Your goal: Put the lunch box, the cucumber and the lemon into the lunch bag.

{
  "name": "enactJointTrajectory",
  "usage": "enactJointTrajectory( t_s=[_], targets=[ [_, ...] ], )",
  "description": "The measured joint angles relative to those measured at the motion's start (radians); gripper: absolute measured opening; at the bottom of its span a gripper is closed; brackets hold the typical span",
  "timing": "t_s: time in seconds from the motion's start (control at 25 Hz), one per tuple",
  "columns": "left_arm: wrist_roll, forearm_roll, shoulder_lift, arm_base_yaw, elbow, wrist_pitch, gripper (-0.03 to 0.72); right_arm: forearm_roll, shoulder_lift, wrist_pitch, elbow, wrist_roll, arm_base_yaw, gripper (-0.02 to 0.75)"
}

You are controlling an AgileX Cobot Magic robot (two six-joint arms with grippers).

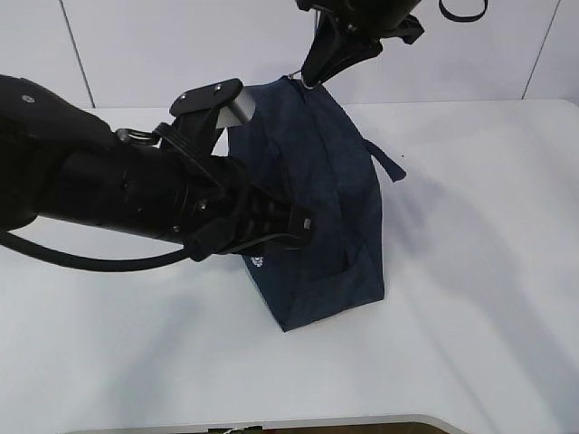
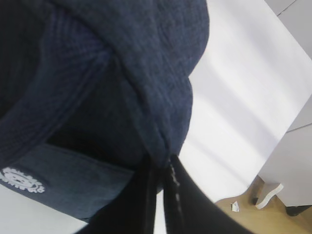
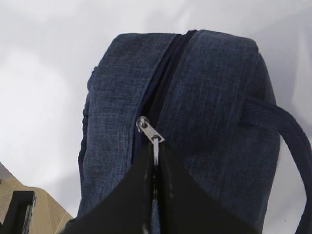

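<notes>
- Dark navy lunch bag (image 1: 330, 208) standing on the white tabletop (image 1: 470, 271), near the middle, top end lifted toward the far side; small round white logo (image 2: 22, 179) low on its side panel, just beside the left arm in the exterior view.
- One loop handle (image 3: 287, 131) hanging off the right flank of the bag in the right wrist view; another strap end sticking out to the right in the exterior view.
- Top zipper (image 3: 163, 73) running along the middle of the bag's upper face, drawn together above the slider (image 3: 147, 127); metal ring pull (image 3: 156, 146) hanging from the slider.
- Right gripper (image 3: 156, 195) closed on the metal ring pull, black fingers pressed together with the ring caught between them; reaching down from the top edge of the exterior view to the bag's far top corner.
- Left gripper (image 2: 161, 195) clamped on a fold of the bag's fabric at the near side, fingers nearly together with the cloth pinched in the narrow slit between them; bulky black arm stretching in from the left across the tabletop.
- Lunch box, cucumber and lemon visible in none of the views.
</notes>
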Motion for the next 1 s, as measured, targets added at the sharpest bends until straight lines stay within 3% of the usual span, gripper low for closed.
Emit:
enactJointTrajectory(
  t_s=[0.36,0.8,1.0],
  targets=[
    [0.0,0.0,0.0,0.0,0.0,0.0,-0.014,0.0,0.024,-0.002,-0.019,0.0,0.0,0.005],
    [0.0,0.002,0.0,0.0,0.007,0.021,-0.014,0.013,0.156,-0.03,-0.254,0.029,0.0,0.005],
    [0.0,0.006,0.0,0.0,0.007,0.021,-0.014,0.013,0.183,-0.03,-0.281,0.038,0.0,0.005]
  ],
)
